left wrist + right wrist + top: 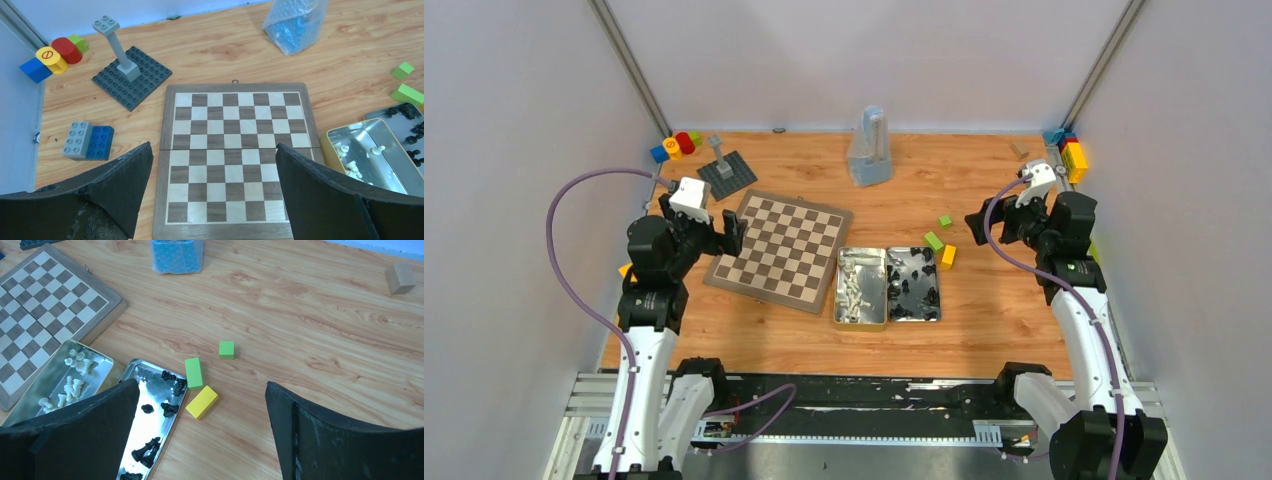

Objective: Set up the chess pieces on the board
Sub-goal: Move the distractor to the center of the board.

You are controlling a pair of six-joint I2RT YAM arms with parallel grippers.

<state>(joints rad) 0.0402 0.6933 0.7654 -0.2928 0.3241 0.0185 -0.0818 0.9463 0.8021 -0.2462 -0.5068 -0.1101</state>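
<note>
The board (pixel 781 250) lies flat on the table, a little at 9 o'clock of centre and turned slightly clockwise. A fold seam crosses its middle, and its squares are bare. Two open tins sit touching side by side at its 3 o'clock. The left tin (pixel 876 305) holds the white pieces (pixel 854 288) in a loose heap. The right tin (pixel 150 385) holds the black pieces (pixel 170 409), scattered, some of them on their sides.

The left gripper (pixel 212 150) hangs at the board's 9 o'clock edge, jaws wide apart with nothing between them. The right gripper (pixel 201 386) hangs at about 2 o'clock of the tins, well apart from them, jaws also spread wide and empty.

A long green block (pixel 194 372) touches the right tin's 1 o'clock corner. The yellow block (pixel 202 402) is at that block's 5 o'clock and a green cube (pixel 226 349) just at its 1 o'clock. A bag (pixel 869 150) with something blue inside stands at 12 o'clock of the tins.

The grey plate (pixel 132 77) with its post (pixel 117 47) sits at the board's 11 o'clock. Farther toward 10 o'clock is a yellow cylinder (pixel 50 57), whose top bears the only mark I can make out, a red ring crossed by a bar.
</note>
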